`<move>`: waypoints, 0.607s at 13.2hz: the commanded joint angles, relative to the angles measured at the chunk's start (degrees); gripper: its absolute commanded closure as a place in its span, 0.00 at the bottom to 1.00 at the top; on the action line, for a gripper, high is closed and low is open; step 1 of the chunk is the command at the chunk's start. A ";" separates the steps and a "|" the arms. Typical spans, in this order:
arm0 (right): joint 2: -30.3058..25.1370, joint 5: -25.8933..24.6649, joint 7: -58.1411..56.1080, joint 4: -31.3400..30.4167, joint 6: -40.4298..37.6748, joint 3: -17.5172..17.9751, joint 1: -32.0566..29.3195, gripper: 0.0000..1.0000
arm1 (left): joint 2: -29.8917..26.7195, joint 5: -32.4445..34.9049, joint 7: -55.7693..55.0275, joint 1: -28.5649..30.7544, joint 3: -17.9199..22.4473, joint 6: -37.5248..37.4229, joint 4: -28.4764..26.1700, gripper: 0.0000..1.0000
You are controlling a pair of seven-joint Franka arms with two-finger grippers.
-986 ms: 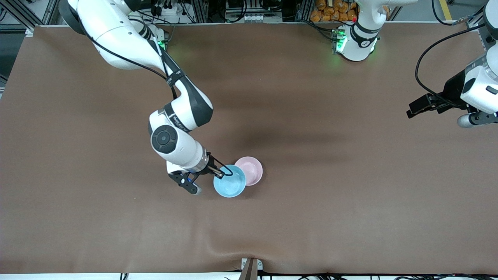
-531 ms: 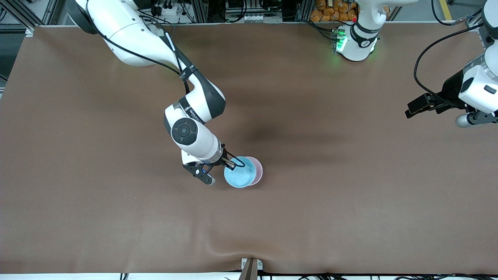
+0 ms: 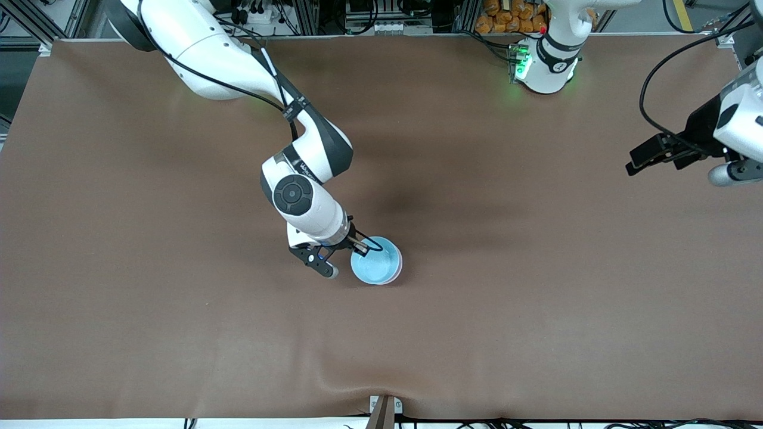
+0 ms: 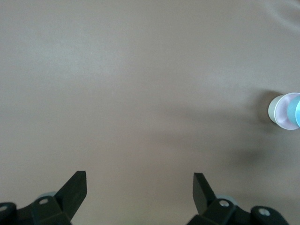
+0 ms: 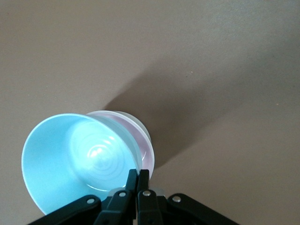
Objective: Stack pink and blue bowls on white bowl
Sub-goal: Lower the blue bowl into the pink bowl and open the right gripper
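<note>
Blue bowl is hanging over the pink bowl, pinched at its rim, about ten o'clock on the bowl, by the right gripper, whose fingers are clamping tight on the thin wall; that edge grip is likely leaving the underside free to nest. The pink one is showing only as a sliver at three o'clock, near the table centre. Beneath it the white bowl is probably sitting, though only a pale edge is peeking out. The left gripper is waiting with jaws spread, grasping nothing, over the left arm's end.
</note>
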 commanded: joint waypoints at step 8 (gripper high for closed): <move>1.01 -0.10 1.23 -1.57 1.70 -0.34 1.21 1.00 | -1.02 1.11 5.17 0.26 0.30 -6.28 1.89 0.00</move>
